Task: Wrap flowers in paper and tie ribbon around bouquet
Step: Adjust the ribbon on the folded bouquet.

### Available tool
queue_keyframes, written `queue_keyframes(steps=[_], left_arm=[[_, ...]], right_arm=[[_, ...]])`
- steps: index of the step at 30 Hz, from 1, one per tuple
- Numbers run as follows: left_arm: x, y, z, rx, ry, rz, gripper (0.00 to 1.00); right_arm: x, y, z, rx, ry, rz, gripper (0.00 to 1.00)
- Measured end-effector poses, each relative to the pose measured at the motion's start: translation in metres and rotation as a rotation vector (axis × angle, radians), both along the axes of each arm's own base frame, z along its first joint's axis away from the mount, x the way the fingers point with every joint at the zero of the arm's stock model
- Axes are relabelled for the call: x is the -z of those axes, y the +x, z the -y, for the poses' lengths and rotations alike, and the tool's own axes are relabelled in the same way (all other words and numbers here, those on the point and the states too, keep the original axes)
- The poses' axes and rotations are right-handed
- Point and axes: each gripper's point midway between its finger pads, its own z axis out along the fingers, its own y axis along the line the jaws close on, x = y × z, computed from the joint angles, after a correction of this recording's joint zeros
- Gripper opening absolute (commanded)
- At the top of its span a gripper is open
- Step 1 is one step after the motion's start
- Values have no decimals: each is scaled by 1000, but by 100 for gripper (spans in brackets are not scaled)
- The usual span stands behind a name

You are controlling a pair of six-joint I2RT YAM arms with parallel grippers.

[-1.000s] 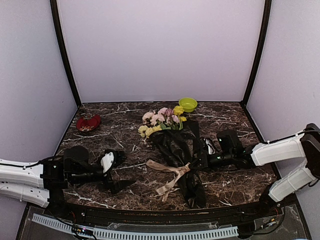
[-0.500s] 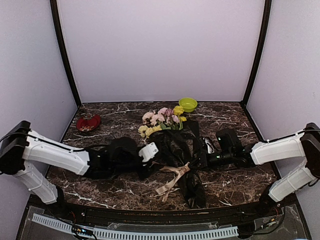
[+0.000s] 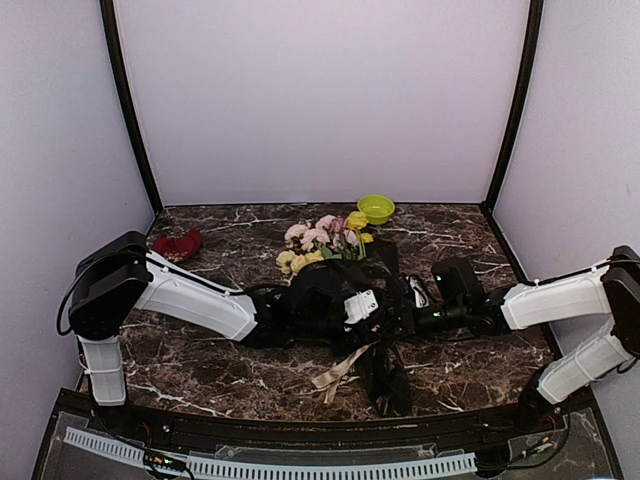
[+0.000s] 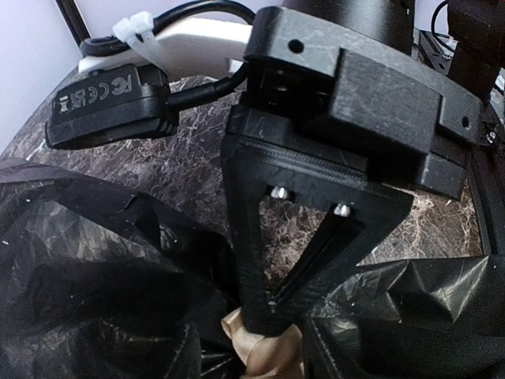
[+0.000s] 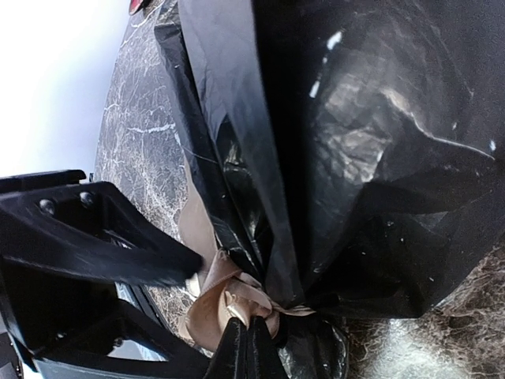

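Okay, the bouquet (image 3: 386, 372) lies lengthwise down the middle of the desk (image 3: 220, 372). Its flowers (image 3: 322, 240), pale pink and yellow, point toward the back wall, and the narrow end of the black paper (image 5: 355, 158) points toward the near edge.

Both arms reach in from opposite sides and meet at the waist of the cone. The left arm stretches right across from its corner. In the left wrist view, the left tool (image 4: 268, 309) has its fingers coming together onto a bunched bit of the beige ribbon (image 5: 207, 312), about to pinch it just where the crinkly paper narrows. The right wrist view shows one of those black fingers touching the ribbon's folds from the far side.

The right tool (image 5: 246, 345) is pressed together, tips tight against each other right at the ribbon knot. I cannot tell whether a strand is caught between them.

From above, loose ribbon tails trail off the bouquet's left side onto the marbled surface, toward the near edge. The paper looks glossy and creased and flares out wide on either side of the tie.

Toward the back of the desk, a small green bowl (image 3: 376, 208) sits just behind the blooms. A red crumpled item (image 3: 177, 245) rests well off to the left, near the wall.
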Motion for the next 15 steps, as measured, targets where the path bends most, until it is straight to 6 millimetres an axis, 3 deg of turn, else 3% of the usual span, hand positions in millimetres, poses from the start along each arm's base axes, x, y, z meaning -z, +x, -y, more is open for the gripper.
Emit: queue_keyframes(steps=[4, 15], left_arm=[[8, -4, 1, 20, 18, -19, 22], [15, -9, -4, 27, 40, -47, 21]], right_arm=[[0, 0, 0, -3, -1, 4, 0], [-1, 0, 0, -7, -2, 11, 0]])
